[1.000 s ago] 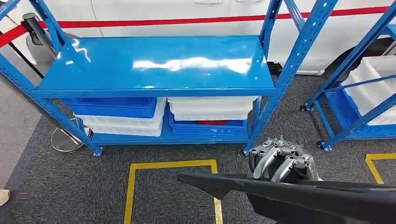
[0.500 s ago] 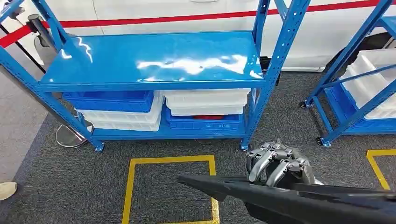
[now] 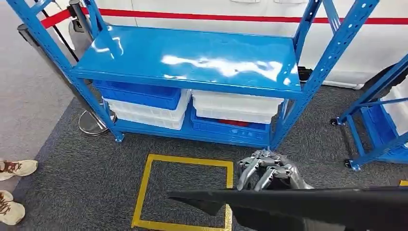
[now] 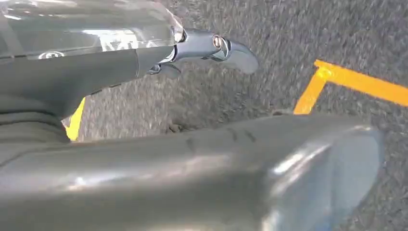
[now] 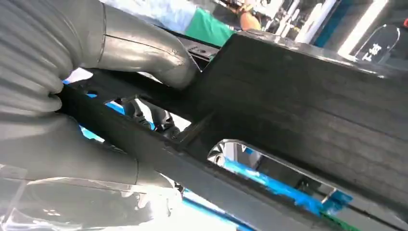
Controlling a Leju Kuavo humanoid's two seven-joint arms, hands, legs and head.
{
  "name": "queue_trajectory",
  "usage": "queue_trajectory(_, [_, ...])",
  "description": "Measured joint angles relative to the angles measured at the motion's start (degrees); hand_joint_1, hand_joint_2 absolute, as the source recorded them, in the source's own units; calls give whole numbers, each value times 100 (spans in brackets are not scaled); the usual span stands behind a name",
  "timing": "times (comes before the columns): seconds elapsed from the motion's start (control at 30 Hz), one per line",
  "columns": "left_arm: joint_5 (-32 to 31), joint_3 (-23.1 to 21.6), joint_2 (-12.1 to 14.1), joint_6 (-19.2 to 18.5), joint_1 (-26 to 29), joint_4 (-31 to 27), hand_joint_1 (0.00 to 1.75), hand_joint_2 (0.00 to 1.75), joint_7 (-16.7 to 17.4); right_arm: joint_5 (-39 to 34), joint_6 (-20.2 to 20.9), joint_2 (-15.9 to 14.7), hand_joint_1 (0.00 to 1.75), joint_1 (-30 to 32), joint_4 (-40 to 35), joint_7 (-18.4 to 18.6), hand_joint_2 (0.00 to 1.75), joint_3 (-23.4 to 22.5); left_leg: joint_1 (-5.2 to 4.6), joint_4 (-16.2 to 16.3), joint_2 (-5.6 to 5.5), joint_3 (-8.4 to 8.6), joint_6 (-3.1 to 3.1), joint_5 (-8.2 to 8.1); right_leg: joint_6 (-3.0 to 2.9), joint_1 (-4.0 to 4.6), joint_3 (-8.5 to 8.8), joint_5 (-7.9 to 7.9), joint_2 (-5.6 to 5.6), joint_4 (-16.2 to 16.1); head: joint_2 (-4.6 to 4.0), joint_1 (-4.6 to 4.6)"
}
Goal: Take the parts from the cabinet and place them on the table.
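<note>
My right hand (image 3: pixel 267 171) grips a long black part (image 3: pixel 308 207) that runs across the lower right of the head view, its pointed tip toward the yellow floor square. Up close in the right wrist view, the thumb (image 5: pixel 144 50) presses on the black part (image 5: pixel 298 110), a ribbed frame with cut-outs. My left hand (image 4: pixel 211 47) hangs over the grey carpet with nothing between its fingers and thumb. Ahead stands the blue rack (image 3: pixel 192 55); its upper shelf is bare. Underneath sit stacked blue and white bins (image 3: pixel 144 103), and something red (image 3: pixel 235 123) shows in the right blue bin.
A yellow taped square (image 3: pixel 185 192) marks the carpet before the rack. A person's shoes (image 3: pixel 14 168) stand at the left edge. A stanchion with a red belt (image 3: pixel 89 122) is at the rack's left corner. A second blue rack (image 3: pixel 380 125) stands at the right.
The camera has turned left, so the rack now sits further right in the picture and more of a person's shoes has come into sight. My right hand still holds the black part.
</note>
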Motion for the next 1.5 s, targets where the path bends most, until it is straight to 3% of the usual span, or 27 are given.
queue_trajectory(0.03, [-9,2,4,-9,-7,0,0,0,0,24,-38,9,164,-20,4,11,175,73,17,56,-70,-9,-42,-31,16,-27,225,273,90,-497,0,4])
queue_trajectory(0.07, [-9,7,13,-11,-8,0,0,0,-4,41,-79,15,164,-15,17,3,175,133,28,98,-135,-73,-80,-57,21,-61,301,183,398,-651,0,7])
queue_trajectory(0.1, [-15,15,35,-9,-46,0,0,0,-18,64,-105,35,164,6,26,-21,175,204,8,227,-194,-161,-118,-65,17,-61,291,201,537,-760,0,11])
queue_trajectory(0.2, [-15,29,44,68,-2,-9,0,0,-81,116,-136,57,164,27,48,-98,175,307,62,185,-373,-261,-223,0,-61,-14,231,179,367,-695,0,24])
queue_trajectory(0.23, [-15,35,68,116,0,-11,0,0,-98,129,-134,83,164,29,55,-129,175,339,61,211,-364,-288,-253,-29,-107,-61,234,203,285,-751,0,26])
queue_trajectory(0.27, [-18,35,59,162,12,-11,0,0,-129,140,-123,107,164,39,68,-133,175,366,33,318,-52,-334,-281,-107,-139,-50,263,217,217,-773,0,0])
queue_trajectory(0.3, [-22,35,68,207,-7,-11,0,0,-159,155,-101,136,164,60,72,-133,175,385,29,624,120,-475,-305,-294,-174,-38,266,220,145,-779,0,-20])
queue_trajectory(0.37, [-59,35,74,275,-39,-13,0,0,-184,201,-77,164,164,112,85,-133,175,416,35,1561,233,-914,-335,-719,-192,-6,256,213,-28,-777,0,-18])
queue_trajectory(0.43, [-92,35,72,306,-28,-13,0,0,-184,234,-75,214,164,152,107,-133,175,457,37,1986,249,-1099,-334,-775,-210,16,266,201,-172,-775,0,-18])
queue_trajectory(0.47, [-109,35,74,308,-10,-13,0,0,-184,238,-73,236,164,164,116,-133,175,466,37,1769,250,-985,-316,-608,-211,26,277,191,-229,-775,0,-15])
queue_trajectory(0.53, [-109,35,79,323,-4,-13,0,0,-184,241,-79,258,164,177,118,-133,175,479,10,804,335,-475,-241,-121,-209,45,317,168,-337,-777,0,-17])
queue_trajectory(0.57, [-109,35,92,337,-13,-13,0,0,-184,243,-81,276,164,180,120,-133,175,479,-34,271,583,-219,-173,-7,-201,53,342,152,-390,-783,0,-13])
queue_trajectory(0.6, [-112,35,103,343,-30,-13,0,0,-184,245,-81,284,164,194,122,-133,175,479,-113,191,724,-154,-124,-79,-181,91,337,144,-441,-784,0,-11])
queue_trajectory(0.73, [-153,35,114,339,8,-13,0,0,-201,258,-46,352,164,219,203,-109,175,486,-119,103,498,-188,-36,-3,-73,92,375,154,-622,-834,0,-13])
queue_trajectory(0.8, [-208,35,96,330,6,-13,0,0,-236,322,28,378,164,247,295,-79,175,492,-47,8,399,-138,22,71,-46,56,256,-90,-173,-532,0,2])
queue_trajectory(0.83, [-238,35,96,319,-19,-13,0,0,-254,357,52,389,164,274,356,-76,175,501,-44,8,336,-151,31,76,-49,60,72,-304,-62,-156,0,6])
queue_trajectory(0.9, [-265,33,90,302,-34,-13,0,0,-275,451,54,409,164,322,490,-50,175,541,-52,15,196,-159,33,77,-26,54,-321,-617,-16,629,0,2])
queue_trajectory(0.97, [-308,35,87,280,-27,-13,0,0,-321,592,39,441,164,351,712,-39,175,606,-49,37,60,-161,25,69,-15,55,-385,-469,-16,690,0,4])
queue_trajectory(1.03, [-359,29,87,249,-24,-13,0,0,-382,728,4,531,164,353,957,-17,175,676,-33,103,-104,-162,-13,38,-20,33,-45,86,28,-86,0,4])
queue_trajectory(1.07, [-376,22,87,247,-28,-13,0,0,-393,754,-16,566,164,352,1052,-17,175,698,-24,159,-181,-173,-46,12,-24,9,152,310,145,-529,0,4])
queue_trajectory(1.1, [-420,16,87,245,-30,-13,0,0,-415,778,-44,612,164,325,1201,-17,175,730,-36,196,-235,-227,-86,-14,-39,-2,201,188,429,-591,0,6])
queue_trajectory(1.23, [-468,9,107,229,-34,-15,0,0,-472,798,-129,900,164,149,1763,-20,175,857,18,231,-466,-337,-208,40,-141,32,190,210,294,-692,0,2])
queue_trajectory(1.27, [-479,7,118,229,-35,-13,0,0,-466,776,-151,966,164,95,1831,-20,175,881,14,282,-301,-368,-235,-4,-184,5,216,229,203,-734,0,-2])
queue_trajectory(1.3, [-492,7,125,229,-44,-13,0,0,-457,743,-160,1021,164,72,1860,-24,175,897,-19,481,-2,-449,-283,-123,-216,10,240,231,143,-754,0,-51])
queue_trajectory(1.33, [-498,7,138,229,-74,-13,0,0,-455,708,-167,1051,164,52,1871,-26,175,908,-9,862,151,-633,-319,-323,-231,24,248,224,55,-756,0,-48])
queue_trajectory(1.43, [-520,7,151,229,-107,-13,0,0,-455,665,-153,1073,164,41,1875,-24,175,932,25,1982,251,-1198,-362,-716,-268,49,256,195,-187,-753,0,-53])
queue_trajectory(1.5, [-523,7,155,223,-75,-13,0,0,-450,632,-147,1075,164,34,1823,-20,175,969,26,1622,265,-1028,-338,-399,-269,63,285,168,-314,-754,0,-50])
